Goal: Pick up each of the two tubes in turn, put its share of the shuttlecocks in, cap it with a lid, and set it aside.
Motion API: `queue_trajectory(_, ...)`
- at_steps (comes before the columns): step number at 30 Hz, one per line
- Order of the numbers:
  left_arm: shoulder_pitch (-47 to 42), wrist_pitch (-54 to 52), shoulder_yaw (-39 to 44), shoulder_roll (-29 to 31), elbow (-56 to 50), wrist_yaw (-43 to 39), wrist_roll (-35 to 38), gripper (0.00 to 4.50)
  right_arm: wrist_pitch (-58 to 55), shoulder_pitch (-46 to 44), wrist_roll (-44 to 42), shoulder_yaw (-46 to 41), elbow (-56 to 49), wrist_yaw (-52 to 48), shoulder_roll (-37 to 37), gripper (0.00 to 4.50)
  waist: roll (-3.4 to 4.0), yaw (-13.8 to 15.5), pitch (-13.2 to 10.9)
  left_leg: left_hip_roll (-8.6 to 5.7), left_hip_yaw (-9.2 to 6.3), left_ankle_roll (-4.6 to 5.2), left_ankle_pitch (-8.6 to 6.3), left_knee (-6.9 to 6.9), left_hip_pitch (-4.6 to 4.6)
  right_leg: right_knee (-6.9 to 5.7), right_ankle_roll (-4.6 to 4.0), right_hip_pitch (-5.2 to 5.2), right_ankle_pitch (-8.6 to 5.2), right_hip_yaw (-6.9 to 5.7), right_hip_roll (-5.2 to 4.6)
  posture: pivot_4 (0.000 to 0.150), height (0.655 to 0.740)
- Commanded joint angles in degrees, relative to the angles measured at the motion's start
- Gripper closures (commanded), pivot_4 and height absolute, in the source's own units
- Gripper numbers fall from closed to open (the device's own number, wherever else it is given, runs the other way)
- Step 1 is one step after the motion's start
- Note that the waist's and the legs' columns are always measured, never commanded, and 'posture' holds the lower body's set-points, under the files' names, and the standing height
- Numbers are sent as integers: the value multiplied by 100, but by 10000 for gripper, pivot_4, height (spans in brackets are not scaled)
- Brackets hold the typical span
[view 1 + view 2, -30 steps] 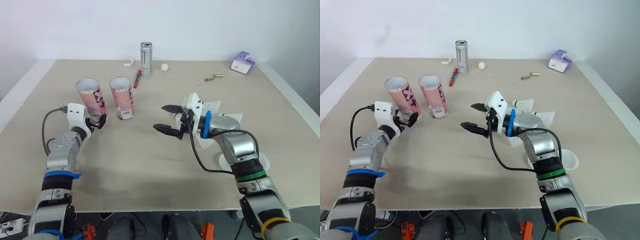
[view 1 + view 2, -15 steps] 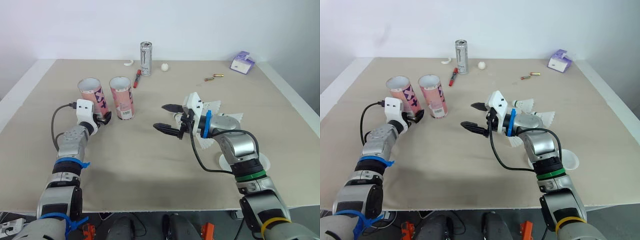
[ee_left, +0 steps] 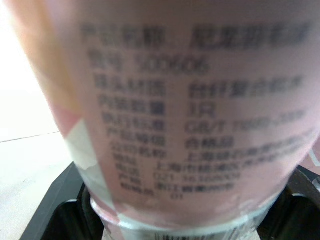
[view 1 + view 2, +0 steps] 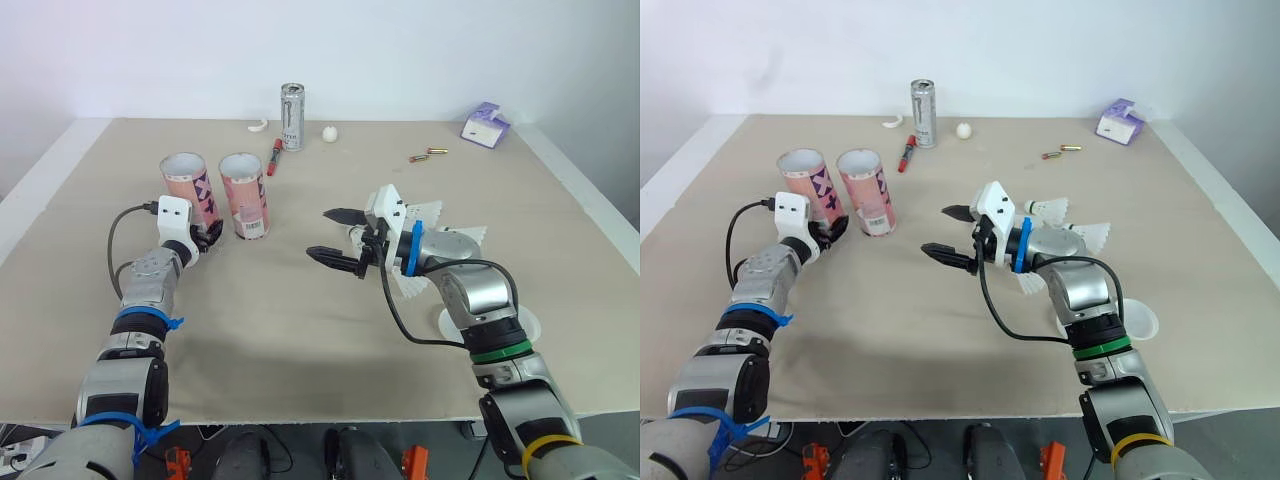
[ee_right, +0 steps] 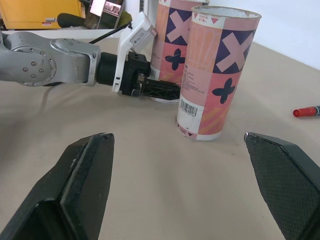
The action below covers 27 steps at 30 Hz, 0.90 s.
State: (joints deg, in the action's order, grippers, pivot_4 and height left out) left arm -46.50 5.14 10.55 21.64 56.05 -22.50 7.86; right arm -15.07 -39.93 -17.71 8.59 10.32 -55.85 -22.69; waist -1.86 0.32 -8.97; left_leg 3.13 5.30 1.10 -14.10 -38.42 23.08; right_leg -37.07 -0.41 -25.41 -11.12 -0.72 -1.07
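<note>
Two arms are doing pretty different things here. The left arm is reaching forward over the table (image 4: 300,320) with its forearm angling up toward the tubes, and the left gripper (image 4: 207,237) is sitting low at the foot of the left tube (image 4: 186,185). In the left wrist view the black fingers (image 3: 70,205) are closing in on both sides of that tube's base, but it hasn't clamped the tube yet. The right arm is bending in from the side, its right gripper (image 4: 320,233) hovering mid-table with the fingers spread wide and nothing between them. Compared with a second ago, the left forearm is sitting further in and more under the tube, its white wrist block is closer to the tube wall, and the tube's rim is now a touch nearer the right tube (image 4: 245,195). The right arm is staying exactly where it was. Both tubes are standing upright with open tops, just beside each other. The right tube is well apart from the open gripper, out ahead of its fingertips. The shuttlecocks (image 4: 432,212) are lying behind the right wrist, and a white lid (image 4: 1143,322) is peeking out beside that forearm.
</note>
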Motion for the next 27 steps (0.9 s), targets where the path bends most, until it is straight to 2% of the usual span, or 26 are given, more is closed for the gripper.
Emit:
queue_trajectory(1,-63,215,90,141,-35,76,-8,14390,23,14,-49,-176,-275,38,-41,0,0,0,0,0,0,0,0,0,0,0,0,0,0,0,0,1500,7400)
queue_trajectory(6,134,321,200,380,-245,77,43,14390,-58,146,-96,-232,-482,91,-95,0,0,-29,0,2,-3,0,-1,1,2,0,0,-3,-1,3,1,1500,7400)
queue_trajectory(8,318,409,203,500,-530,-154,90,14390,-131,229,-132,-272,-638,150,-125,0,0,-28,0,2,-3,0,-1,2,2,0,0,-4,-1,1,0,1500,7400)
queue_trajectory(12,1090,556,131,936,-1787,-1249,339,14390,-507,661,-335,-413,-1445,349,-210,0,0,-23,0,14,-5,-7,-4,2,7,0,-2,-6,-4,1,-2,1500,7400)
queue_trajectory(19,2426,-18,-499,1578,-4212,-3010,673,14390,-920,1464,-631,-593,-2617,509,-485,0,2,3,1,22,-6,-21,-13,0,8,-1,0,-10,-14,5,-6,1500,7400)
queue_trajectory(23,2783,-426,-940,1778,-5083,-3554,690,14390,-1038,1791,-753,-677,-3063,429,-795,0,3,7,0,13,-5,-20,-13,-1,6,-1,20,-8,-25,6,-16,1500,7400)
queue_trajectory(24,2790,-509,-1069,1811,-5214,-3675,654,14390,-1065,1873,-780,-696,-3167,413,-877,0,2,8,0,13,-5,-20,-13,-2,5,-1,42,-9,-39,7,-16,1500,7400)
queue_trajectory(27,2670,-786,-1482,1905,-5491,-3992,511,14390,-1179,2182,-915,-786,-3528,440,-1091,0,3,7,0,14,-6,-19,-12,-2,2,-1,38,-8,-41,8,-10,1500,7400)
